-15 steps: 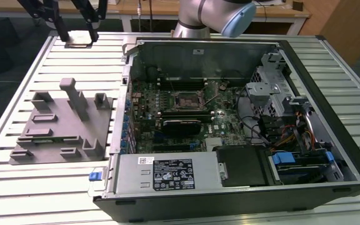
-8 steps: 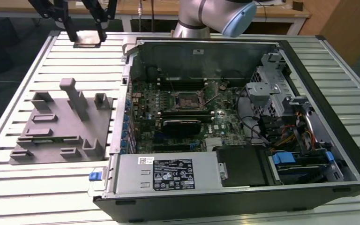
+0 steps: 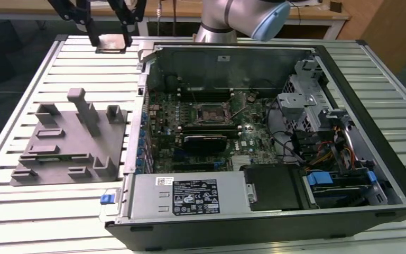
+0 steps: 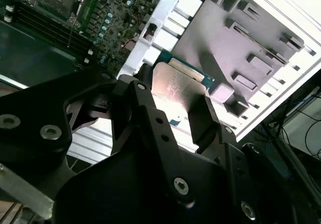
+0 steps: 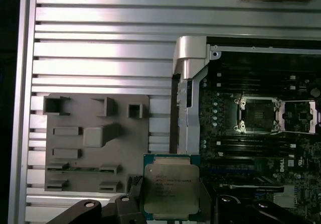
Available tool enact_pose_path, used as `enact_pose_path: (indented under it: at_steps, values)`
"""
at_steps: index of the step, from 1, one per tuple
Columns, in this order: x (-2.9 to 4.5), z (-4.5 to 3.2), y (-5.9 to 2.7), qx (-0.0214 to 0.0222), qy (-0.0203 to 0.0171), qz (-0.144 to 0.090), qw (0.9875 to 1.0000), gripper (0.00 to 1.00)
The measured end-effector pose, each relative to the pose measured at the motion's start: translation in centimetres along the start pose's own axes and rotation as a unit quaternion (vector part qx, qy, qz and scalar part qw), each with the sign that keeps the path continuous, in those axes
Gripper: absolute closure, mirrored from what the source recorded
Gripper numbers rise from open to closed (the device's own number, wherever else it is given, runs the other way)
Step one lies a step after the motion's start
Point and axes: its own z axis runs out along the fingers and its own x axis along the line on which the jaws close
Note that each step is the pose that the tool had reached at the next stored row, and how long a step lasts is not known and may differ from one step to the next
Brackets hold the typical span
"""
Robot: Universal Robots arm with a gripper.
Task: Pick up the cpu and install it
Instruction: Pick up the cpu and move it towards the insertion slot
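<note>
Leftmost in the exterior view, a grey fixture (image 3: 62,143) with raised blocks sits on the slatted table (image 3: 19,211). Just beyond its far edge, the gripper (image 3: 110,41) hangs above the slats, and the cpu (image 3: 110,46) is clamped between its 2 black fingers (image 3: 91,34), clear of the table and apart from the fixture.

In both wrist views the jaws are closed partway, pressing on 2 opposite edges of the chip. In the first wrist view the cpu (image 5: 169,189) shows a pale silver top with a green border, held level in the gripper (image 5: 170,196). There it appears between the fixture (image 5: 95,148) and the metal edge of the computer case (image 5: 188,83). In the second wrist view the cpu (image 4: 173,86) sits between the fingers (image 4: 203,116), with the fixture (image 4: 246,48) behind it.

Further toward the exterior view's right lies the open computer case (image 3: 259,233) on its side. Inside it is the motherboard (image 3: 252,137), and the square black-framed socket (image 3: 212,112) sits near its middle, well apart from the chip. In the first wrist view the socket (image 5: 258,116) has its metal frame swung open beside it. A silver power supply box (image 3: 188,196) fills the near corner of the case, and the arm (image 3: 242,16) rises behind the far wall.
</note>
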Motion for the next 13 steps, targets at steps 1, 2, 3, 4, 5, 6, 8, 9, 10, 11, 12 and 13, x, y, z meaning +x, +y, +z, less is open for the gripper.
enact_pose_path:
  at_steps: [1, 2, 3, 4, 5, 6, 8, 9, 10, 11, 12, 13]
  values:
    - [-0.31, 0.01, 0.05, 0.0000, 0.0000, 0.000, 1.0000, 0.47]
    - [-0.63, 0.01, 0.13, 0.0000, 0.0000, 0.000, 1.0000, 0.47]
    - [-0.93, 0.01, 0.22, 0.0000, 0.0000, 0.000, 1.0000, 0.47]
    - [-1.22, 0.02, 0.34, 0.0001, 0.0000, 0.000, 1.0000, 0.47]
    - [-1.49, 0.04, 0.44, 0.0000, 0.0000, 0.000, 1.0000, 0.47]
    - [-2.11, 0.06, 0.62, 0.0000, -0.0001, 0.000, 1.0000, 0.47]
    - [-3.17, 0.08, 0.85, 0.0000, 0.0000, 0.000, 1.0000, 0.47]
    - [-3.56, 0.09, 0.92, 0.0000, 0.0000, 0.000, 1.0000, 0.47]
    - [-3.97, 0.11, 0.97, 0.0000, 0.0000, 0.000, 1.0000, 0.47]
    - [-4.46, 0.12, 1.01, 0.0000, 0.0000, 0.000, 1.0000, 0.47]
    - [-4.90, 0.13, 1.05, 0.0000, 0.0000, 0.000, 1.0000, 0.47]
    - [-5.66, 0.17, 1.11, 0.0000, 0.0000, 0.000, 1.0000, 0.47]
